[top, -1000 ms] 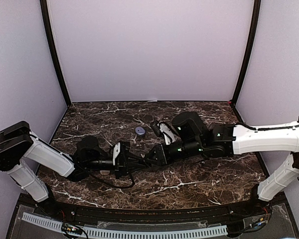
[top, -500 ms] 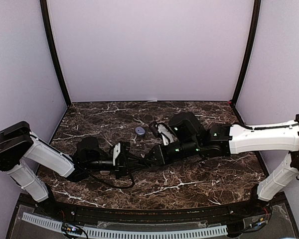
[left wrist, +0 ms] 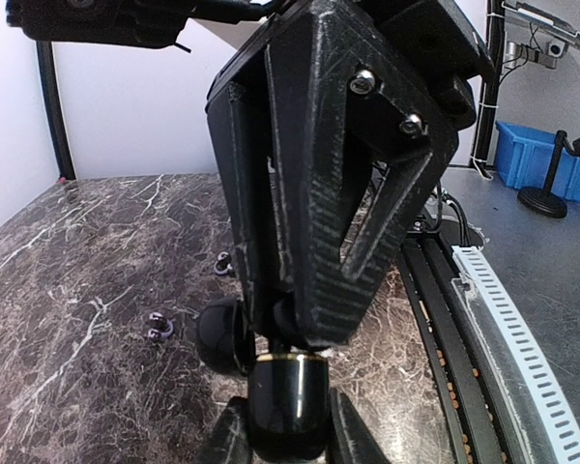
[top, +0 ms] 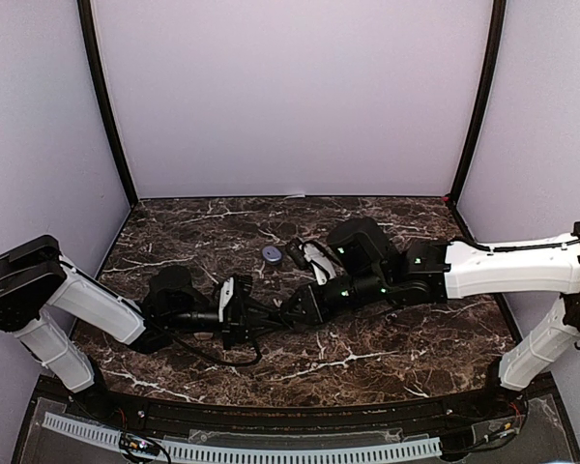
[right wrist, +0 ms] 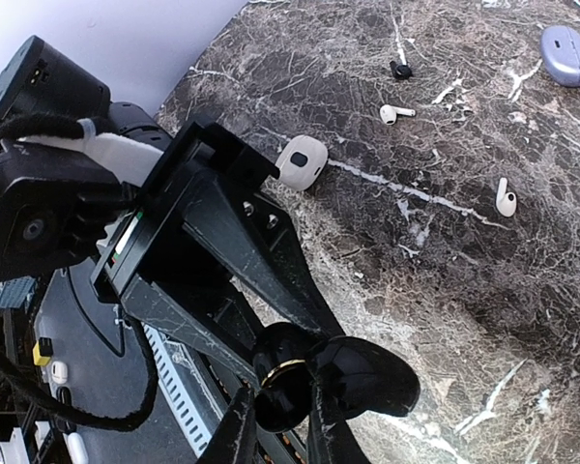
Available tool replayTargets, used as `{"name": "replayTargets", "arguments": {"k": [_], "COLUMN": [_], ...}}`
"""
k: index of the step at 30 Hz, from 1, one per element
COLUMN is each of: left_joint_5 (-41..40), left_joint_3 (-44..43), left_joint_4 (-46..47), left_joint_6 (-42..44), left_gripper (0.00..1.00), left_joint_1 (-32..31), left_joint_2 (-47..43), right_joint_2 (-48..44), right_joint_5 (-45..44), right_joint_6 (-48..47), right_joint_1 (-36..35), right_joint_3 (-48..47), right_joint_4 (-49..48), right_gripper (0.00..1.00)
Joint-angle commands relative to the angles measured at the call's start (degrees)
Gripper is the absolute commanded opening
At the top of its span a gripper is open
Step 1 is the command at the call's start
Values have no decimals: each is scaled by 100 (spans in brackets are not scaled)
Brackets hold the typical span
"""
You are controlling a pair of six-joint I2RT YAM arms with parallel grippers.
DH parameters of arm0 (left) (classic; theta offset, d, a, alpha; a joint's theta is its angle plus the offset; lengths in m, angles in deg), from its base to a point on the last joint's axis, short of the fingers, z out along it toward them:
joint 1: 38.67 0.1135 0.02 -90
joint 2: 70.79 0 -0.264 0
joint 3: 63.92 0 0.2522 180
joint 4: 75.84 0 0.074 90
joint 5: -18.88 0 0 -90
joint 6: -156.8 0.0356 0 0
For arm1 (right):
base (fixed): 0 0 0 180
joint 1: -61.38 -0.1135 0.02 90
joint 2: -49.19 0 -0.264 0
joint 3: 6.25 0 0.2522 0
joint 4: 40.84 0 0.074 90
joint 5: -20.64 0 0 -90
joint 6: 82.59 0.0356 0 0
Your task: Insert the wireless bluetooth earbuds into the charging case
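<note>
A black, gold-rimmed charging case sits clamped in the left gripper's jaws. Well beyond the right gripper lie a white stemmed earbud, a second white earbud apart from it, and a black earbud farther off.

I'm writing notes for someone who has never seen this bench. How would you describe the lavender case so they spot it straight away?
On the dark marble table, look slightly left of centre in the far half, seen from the top camera. The lavender case lies there, a smooth oval pebble. Its neighbours are a white case and white or black earbuds; it alone is coloured.
</note>
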Motion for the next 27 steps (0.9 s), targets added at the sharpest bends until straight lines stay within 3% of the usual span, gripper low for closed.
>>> {"name": "replayTargets", "arguments": {"k": [1, 15, 27], "left_joint_5": [541, 1173, 1987], "left_joint_3": [8, -130, -305], "left_joint_4": [520, 784, 854], "left_joint_6": [-215, -707, -1173], "left_gripper": [0, 0, 0], "left_joint_1": [-32, -26, -25], "left_joint_2": [14, 227, 304], "right_joint_2": [-42, -268, -753], "right_joint_5": [121, 77, -47], "right_joint_6": [-385, -1019, -2408], "right_joint_1": [44, 35, -133], "right_joint_3": [-29, 165, 664], "right_joint_4": [-67, 92, -424], "right_gripper": [17, 15, 16]}}
